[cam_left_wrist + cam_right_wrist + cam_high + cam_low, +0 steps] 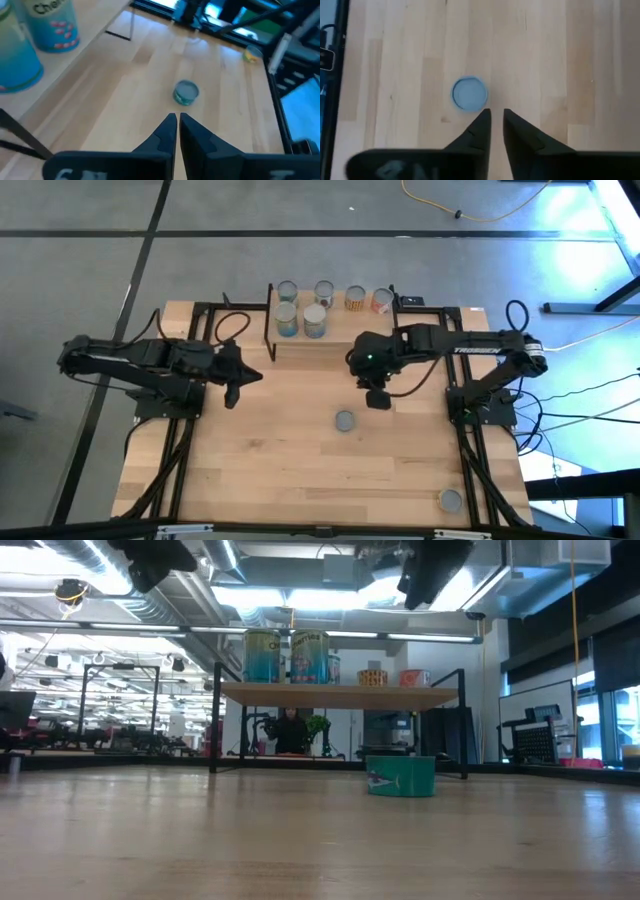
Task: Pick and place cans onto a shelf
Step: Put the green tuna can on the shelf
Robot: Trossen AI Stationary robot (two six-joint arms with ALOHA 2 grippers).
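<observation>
The shelf (330, 345) stands at the table's far edge with several cans on it, among them two tall blue ones (300, 320) (285, 656). A short teal can (345, 421) (400, 776) (186, 92) (469, 93) stands upright on its base on the tabletop in front of the shelf. My right gripper (377, 400) (496, 114) hovers above the table just beyond that can on its far side, fingers slightly open, holding nothing. My left gripper (236, 392) (176, 117) hangs in the air left of the shelf, shut and empty.
Another can (451, 500) (251, 54) stands near the table's front right corner. Black frame rails (170, 460) run along both table sides. Bare wood (300, 480) lies between the teal can and the near edge.
</observation>
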